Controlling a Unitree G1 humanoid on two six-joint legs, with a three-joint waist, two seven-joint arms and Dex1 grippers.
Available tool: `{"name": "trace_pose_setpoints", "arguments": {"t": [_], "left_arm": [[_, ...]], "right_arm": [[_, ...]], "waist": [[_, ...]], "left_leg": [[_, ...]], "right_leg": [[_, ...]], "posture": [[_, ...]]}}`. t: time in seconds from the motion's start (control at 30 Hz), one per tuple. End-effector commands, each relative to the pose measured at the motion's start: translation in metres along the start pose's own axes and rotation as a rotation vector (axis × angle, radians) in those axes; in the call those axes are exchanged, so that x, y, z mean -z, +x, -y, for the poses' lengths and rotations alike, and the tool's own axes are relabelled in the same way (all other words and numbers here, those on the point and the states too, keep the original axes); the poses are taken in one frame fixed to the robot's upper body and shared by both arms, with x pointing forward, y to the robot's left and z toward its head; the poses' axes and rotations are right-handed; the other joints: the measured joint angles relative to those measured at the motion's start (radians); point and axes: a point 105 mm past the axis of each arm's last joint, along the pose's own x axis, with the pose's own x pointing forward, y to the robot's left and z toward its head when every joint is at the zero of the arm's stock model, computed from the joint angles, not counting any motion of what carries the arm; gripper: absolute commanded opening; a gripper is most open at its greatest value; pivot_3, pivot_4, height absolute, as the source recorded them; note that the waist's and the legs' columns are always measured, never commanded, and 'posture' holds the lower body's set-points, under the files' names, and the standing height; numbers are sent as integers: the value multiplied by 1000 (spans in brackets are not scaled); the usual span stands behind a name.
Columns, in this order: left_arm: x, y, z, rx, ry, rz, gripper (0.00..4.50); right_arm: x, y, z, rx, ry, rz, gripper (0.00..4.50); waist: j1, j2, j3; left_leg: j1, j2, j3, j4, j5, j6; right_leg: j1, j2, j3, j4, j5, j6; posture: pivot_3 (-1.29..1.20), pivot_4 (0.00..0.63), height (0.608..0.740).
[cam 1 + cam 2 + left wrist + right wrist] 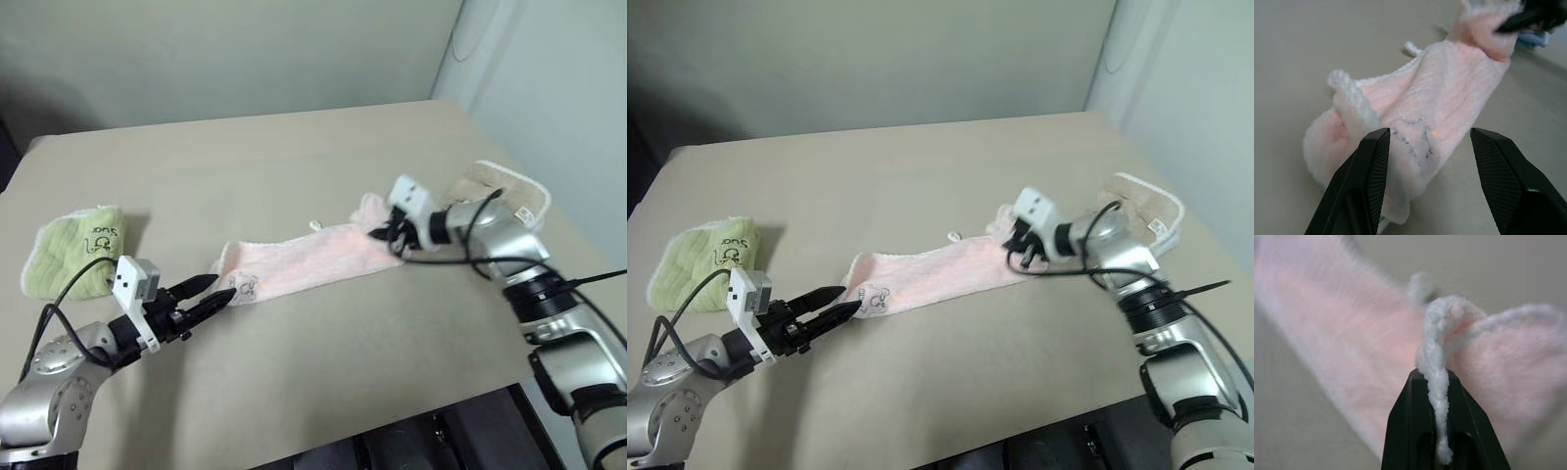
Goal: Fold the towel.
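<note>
The pink towel (304,262) lies on the table (294,157) as a long narrow strip. The right gripper (384,233) pinches the white edging at one end of the towel between its closed fingers. The left gripper (211,299) has its fingers spread around the towel's other end, near the dark embroidered mark (1413,139). A green towel (73,250) lies well apart from the towel, beyond that end.

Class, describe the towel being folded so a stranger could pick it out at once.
On the tan table, three towels lie in a row. The pink towel is the long middle strip, its end pinched by the right gripper. The green towel and beige towel at the sides are folded.
</note>
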Motion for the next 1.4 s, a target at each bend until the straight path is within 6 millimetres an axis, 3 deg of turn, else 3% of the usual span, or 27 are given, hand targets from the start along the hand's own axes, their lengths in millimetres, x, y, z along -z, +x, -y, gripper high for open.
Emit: {"name": "trace_pose_setpoints", "arguments": {"t": [0.03,0.27,0.47,0.63,0.87,0.9,1.0,1.1,1.3,1.4], "left_arm": [[-7,2,7,7,31,36,2856],[-2,0,15,-14,11,45,2856],[0,2,18,-11,1,47,2856],[-1,5,18,-6,1,51,2856],[-3,3,15,-15,-10,65,2856],[-4,2,15,-18,-15,71,2856],[-7,0,12,-35,-48,110,2856],[-15,-3,7,-65,-168,191,2856],[-19,-8,6,-87,-408,296,2856],[-10,-10,16,-79,-471,276,2856]], "right_arm": [[-3,13,-12,-49,-94,-10,51],[-14,22,-23,-99,-85,33,51],[-19,21,-25,-92,-95,55,2073],[-20,17,-28,-108,-53,81,2073],[-47,-22,-30,-186,64,274,4320],[-49,-26,-26,-170,77,296,4465],[-47,-31,-6,-81,143,316,4465],[-28,-21,18,45,191,253,3843],[13,19,21,97,203,186,1730],[32,29,15,89,179,135,690]], "waist": [[7,0,0],[11,0,0],[14,0,0],[17,0,0],[21,0,0],[22,-1,0],[24,-1,0],[25,-1,0],[25,-1,0],[25,0,0]], "left_leg": [[-1,0,-1,0,0,0],[-3,-1,-4,1,1,-4],[-3,-2,-4,0,6,-14],[-3,-2,-4,0,6,-16],[-3,-5,-4,0,9,-24],[-3,-5,-4,0,9,-24],[-3,-5,-5,0,9,-24],[-3,-4,-6,0,9,-24],[-3,-2,-7,-1,9,-24],[-3,-2,-6,-2,9,-24]], "right_leg": [[0,0,-1,0,0,0],[0,-1,-3,0,0,1],[0,0,-3,0,0,0],[1,0,-3,0,0,0],[2,1,-3,-1,0,0],[2,1,-3,-1,0,0],[2,1,-2,-1,0,0],[2,1,-2,0,0,0],[0,1,-2,0,0,0],[0,1,-3,0,0,0]], "posture": [[0,150,740],[0,150,740],[0,150,740],[0,150,740],[0,150,740],[0,150,740],[0,150,740],[0,150,740],[0,150,740],[0,150,740]]}}
